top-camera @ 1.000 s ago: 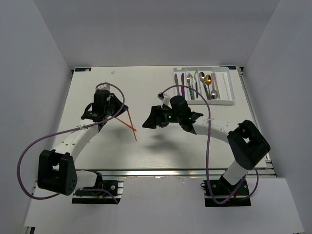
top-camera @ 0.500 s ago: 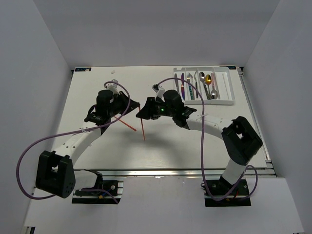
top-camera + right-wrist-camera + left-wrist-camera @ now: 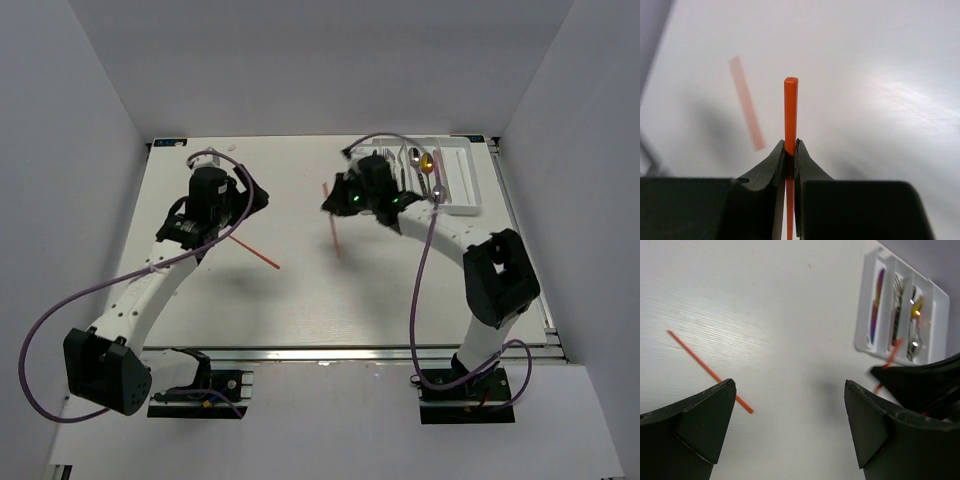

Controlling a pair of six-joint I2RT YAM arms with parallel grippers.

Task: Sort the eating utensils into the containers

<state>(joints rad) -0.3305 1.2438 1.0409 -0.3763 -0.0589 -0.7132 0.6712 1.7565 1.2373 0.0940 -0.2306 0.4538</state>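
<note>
- The right gripper [image 3: 790, 150] is pressed together on one orange-red stick, the held chopstick [image 3: 790, 107], pinching its shaft. In the top view it hangs tip-down above the table [image 3: 300, 300], just left of the tray [image 3: 462, 170].
- The left gripper [image 3: 789, 385] is spread wide and holds nothing. The loose chopstick [image 3: 705, 367] lies flat on the table below it, centre-left.
- The step in hand appears to be carrying the held chopstick right to the tray at the far right, where other utensils lie.
- Rotate the wrist until the chopstick runs parallel to the long compartments before lowering.
- Lower close to the compartment floor, then release. A thin stick dropped from height may bounce or bridge a divider.
- Keep the pinch firm, because a slim shaft can pivot.
</note>
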